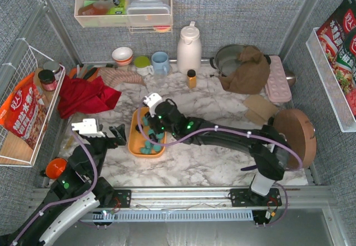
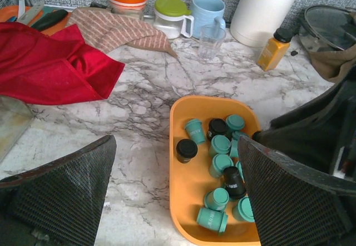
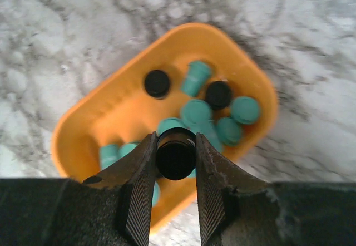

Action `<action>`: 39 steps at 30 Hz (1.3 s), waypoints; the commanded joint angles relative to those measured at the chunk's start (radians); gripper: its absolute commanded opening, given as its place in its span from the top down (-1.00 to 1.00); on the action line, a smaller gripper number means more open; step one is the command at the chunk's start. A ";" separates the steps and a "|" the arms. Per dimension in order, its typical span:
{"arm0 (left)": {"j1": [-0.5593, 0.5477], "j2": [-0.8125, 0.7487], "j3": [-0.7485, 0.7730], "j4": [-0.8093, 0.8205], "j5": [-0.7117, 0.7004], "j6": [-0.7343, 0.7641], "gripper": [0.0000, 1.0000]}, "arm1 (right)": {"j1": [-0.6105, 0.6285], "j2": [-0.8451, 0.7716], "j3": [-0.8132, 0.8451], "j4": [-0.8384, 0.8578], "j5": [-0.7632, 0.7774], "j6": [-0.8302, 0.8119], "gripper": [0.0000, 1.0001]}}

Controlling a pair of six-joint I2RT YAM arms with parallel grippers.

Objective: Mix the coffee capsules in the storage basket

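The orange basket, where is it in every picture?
Top external: the storage basket sits left of centre, under the right gripper.
Left wrist: storage basket at the bottom, right of centre.
Right wrist: storage basket fills the middle, behind the black capsule that gripper holds.
Shared landmark: the marble table around it.

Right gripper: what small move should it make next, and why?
The right gripper is shut on a black capsule above the basket. It should probably shift over the bare orange patch and let go, so the capsule lands somewhere new.
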 commanded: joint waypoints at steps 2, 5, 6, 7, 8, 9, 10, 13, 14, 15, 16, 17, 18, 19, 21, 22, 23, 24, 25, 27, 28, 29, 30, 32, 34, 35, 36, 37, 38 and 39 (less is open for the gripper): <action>0.005 0.013 0.001 0.019 -0.009 0.005 -0.98 | 0.043 0.091 0.026 0.139 -0.132 0.095 0.56; 0.006 0.011 0.000 0.019 -0.010 0.005 -0.98 | 0.051 0.129 0.027 0.147 -0.160 0.119 0.30; 0.007 0.010 0.000 0.020 -0.011 0.006 -0.98 | 0.052 0.129 0.023 0.144 -0.157 0.122 0.21; 0.007 0.009 -0.002 0.022 -0.011 0.006 -0.98 | 0.052 0.124 0.014 0.140 -0.144 0.120 0.10; 0.007 0.008 -0.004 0.023 -0.010 0.008 -0.98 | 0.051 0.114 0.003 0.134 -0.129 0.112 -0.05; 0.007 0.008 -0.006 0.026 -0.009 0.009 -0.98 | 0.050 0.101 -0.009 0.128 -0.101 0.101 -0.18; 0.007 0.008 -0.007 0.027 -0.008 0.009 -0.98 | 0.048 0.081 -0.021 0.118 -0.079 0.088 -0.30; 0.007 0.013 -0.008 0.030 -0.005 0.012 -0.98 | 0.032 -0.001 -0.066 0.083 -0.015 0.048 -0.63; 0.007 0.015 -0.009 0.030 -0.005 0.013 -0.98 | 0.023 -0.030 -0.085 0.077 0.002 0.032 -0.69; 0.008 0.015 -0.009 0.031 -0.005 0.013 -0.98 | 0.011 -0.059 -0.108 0.070 0.022 0.019 -0.73; 0.009 0.018 -0.010 0.032 -0.006 0.014 -0.98 | -0.002 -0.091 -0.127 0.063 0.045 0.008 -0.75; 0.009 0.020 -0.010 0.032 -0.007 0.014 -0.98 | -0.021 -0.121 -0.152 0.049 0.078 -0.003 -0.77; 0.008 0.022 -0.011 0.032 -0.008 0.014 -0.98 | -0.041 -0.155 -0.174 0.032 0.118 -0.013 -0.80; 0.009 0.024 -0.013 0.033 -0.008 0.015 -0.98 | -0.060 -0.189 -0.208 0.015 0.178 -0.032 -0.85; 0.010 0.026 -0.020 0.040 -0.006 0.018 -0.98 | -0.100 -0.257 -0.286 0.000 0.294 -0.082 -0.92; 0.010 0.024 -0.026 0.047 -0.002 0.023 -0.98 | -0.125 -0.292 -0.327 0.004 0.330 -0.111 -0.94; 0.010 0.023 -0.033 0.056 0.005 0.029 -0.98 | -0.155 -0.333 -0.371 0.013 0.345 -0.140 -0.95; 0.010 0.022 -0.040 0.072 0.010 0.037 -0.98 | -0.186 -0.372 -0.413 0.029 0.350 -0.174 -0.97; 0.011 0.021 -0.049 0.082 0.019 0.046 -0.98 | -0.222 -0.412 -0.463 0.052 0.353 -0.200 -0.98; 0.014 0.019 -0.068 0.116 0.032 0.065 -0.98 | -0.304 -0.484 -0.562 0.120 0.357 -0.234 -0.98; 0.017 0.019 -0.078 0.128 0.040 0.073 -0.98 | -0.351 -0.516 -0.611 0.151 0.354 -0.239 -0.98; 0.020 0.018 -0.085 0.140 0.049 0.081 -0.98 | -0.401 -0.541 -0.656 0.188 0.347 -0.250 -0.98; 0.022 0.019 -0.094 0.151 0.056 0.089 -0.98 | -0.454 -0.558 -0.708 0.233 0.341 -0.260 -0.98; 0.025 0.020 -0.108 0.166 0.066 0.106 -0.98 | -0.563 -0.566 -0.804 0.337 0.320 -0.252 -0.98; 0.029 0.020 -0.123 0.183 0.073 0.132 -0.98 | -0.702 -0.541 -0.882 0.438 0.258 -0.194 -0.98; 0.031 0.019 -0.134 0.196 0.075 0.151 -0.98 | -0.764 -0.514 -0.911 0.488 0.216 -0.152 -0.98; 0.032 0.016 -0.154 0.218 0.075 0.172 -0.98 | -0.812 -0.473 -0.930 0.547 0.183 -0.118 -0.98; 0.032 0.015 -0.173 0.252 0.077 0.200 -0.98 | -0.828 -0.440 -0.929 0.590 0.180 -0.117 -0.98; 0.034 0.013 -0.197 0.293 0.079 0.224 -0.98 | -0.834 -0.424 -0.917 0.595 0.160 -0.125 -0.98; 0.037 0.013 -0.219 0.339 0.083 0.243 -0.98 | -0.846 -0.398 -0.925 0.662 0.119 -0.127 -0.98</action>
